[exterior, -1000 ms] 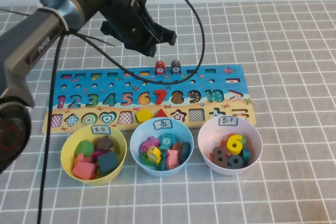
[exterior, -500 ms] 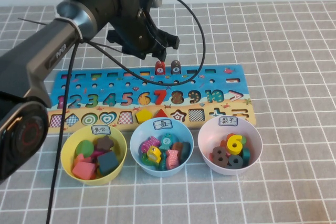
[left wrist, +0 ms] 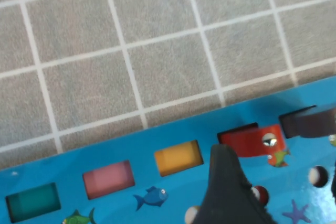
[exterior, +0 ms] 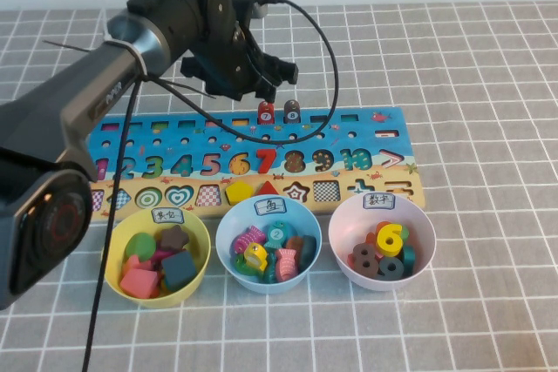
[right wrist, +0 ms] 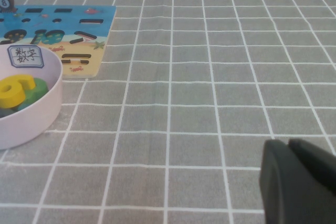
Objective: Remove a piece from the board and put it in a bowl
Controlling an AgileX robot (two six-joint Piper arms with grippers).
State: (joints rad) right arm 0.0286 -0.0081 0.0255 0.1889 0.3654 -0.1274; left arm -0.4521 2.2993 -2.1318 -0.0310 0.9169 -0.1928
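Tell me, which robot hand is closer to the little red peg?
Left. The left gripper hovers open just behind the red peg on the board; the right gripper sits far off, over bare table beyond the pink bowl.

1. The high view looks down from a raised spot on the robot's own side, taking in the grey white-gridded table [exterior: 488, 84], the long blue rectangular puzzle board [exterior: 366, 132] and three plastic bowls in front of it.
2. The left wrist view hangs close above the board's [left wrist: 126, 203] far edge, facing down on its slots and the small red cylindrical peg [left wrist: 252, 141].
3. The right wrist view sits low near the table [right wrist: 210, 103], looking across it.
4. It shares the board's [right wrist: 79, 17] right end and the pale pink round bowl [right wrist: 31, 119] with the high view.
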